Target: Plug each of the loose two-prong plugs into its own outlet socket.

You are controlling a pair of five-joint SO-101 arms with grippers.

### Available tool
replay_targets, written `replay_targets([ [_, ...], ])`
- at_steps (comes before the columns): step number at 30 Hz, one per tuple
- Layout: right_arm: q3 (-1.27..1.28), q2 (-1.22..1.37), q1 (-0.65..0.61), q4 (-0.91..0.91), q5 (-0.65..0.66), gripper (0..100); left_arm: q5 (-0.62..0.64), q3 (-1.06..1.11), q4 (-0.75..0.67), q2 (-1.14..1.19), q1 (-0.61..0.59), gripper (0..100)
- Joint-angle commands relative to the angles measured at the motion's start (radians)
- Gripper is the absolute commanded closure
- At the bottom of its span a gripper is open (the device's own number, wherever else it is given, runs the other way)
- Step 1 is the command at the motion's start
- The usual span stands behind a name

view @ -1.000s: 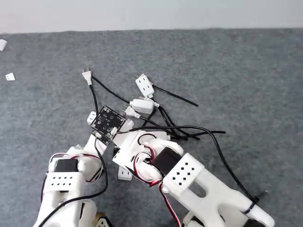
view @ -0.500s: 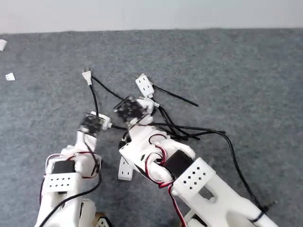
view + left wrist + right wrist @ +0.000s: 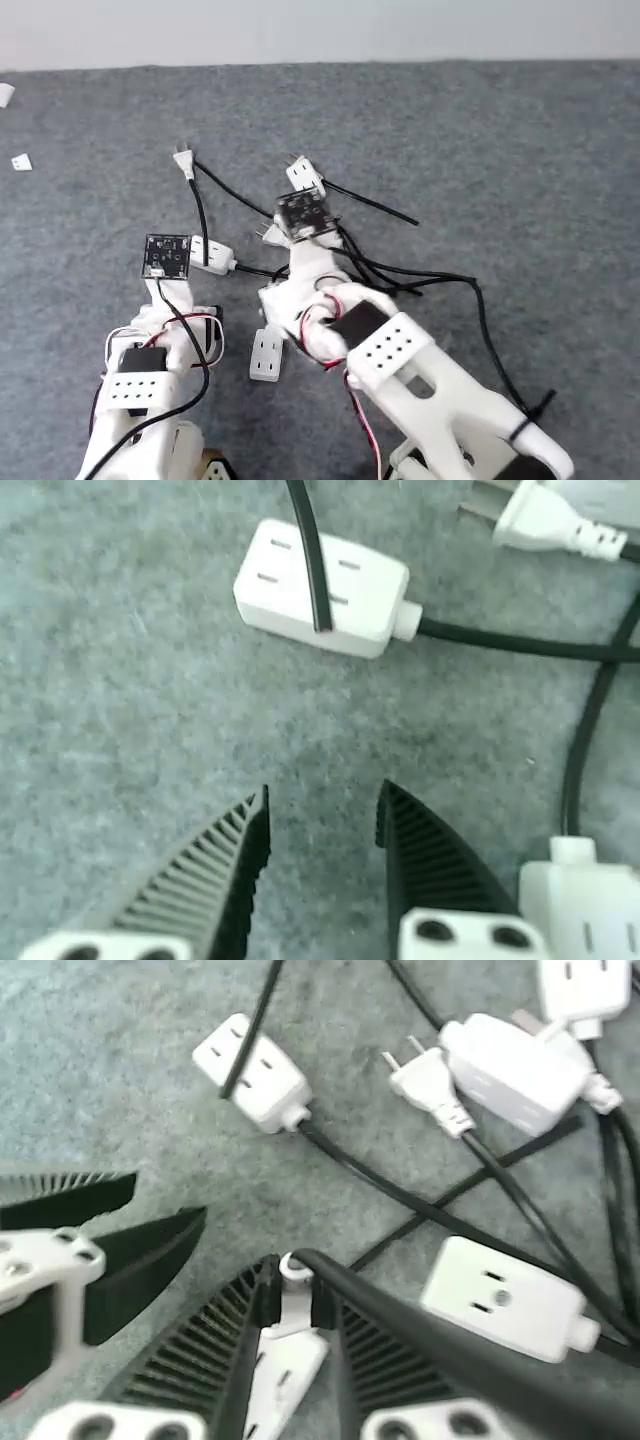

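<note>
Plugs (image 3: 428, 1078): two loose; sockets (image 3: 250, 1072): three. Left fingers (image 3: 225, 870) open; right fingers (image 3: 215, 1348) clamp white connector (image 3: 290, 1345).

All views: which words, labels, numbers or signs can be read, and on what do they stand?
No text can be read.
Outlet socket: plain slots, no print.
Two-prong plug: no print.
White connector in the right end effector: no print visible.
Circuit board on a wrist: marks too small to read.

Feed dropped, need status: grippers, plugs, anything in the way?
Left gripper jaws open, empty. Right gripper jaws shut on white cord end. Black cord lies across outlet socket face.
</note>
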Motion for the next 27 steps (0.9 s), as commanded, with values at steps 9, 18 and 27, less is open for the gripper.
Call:
replay_targets([
  [9,-0.015,-0.219,0.234,0.101,0.003,99.1,0.152,-0.120,0.149,-0.018,0.250,83],
  [18,-0.020,-0.156,0.236,0.067,0.005,99.1,0.137,-0.205,0.330,-0.222,0.276,83],
  [27,-0.020,-0.154,0.239,0.067,0.005,99.1,0.137,-0.045,0.371,-0.396,0.353,64],
])
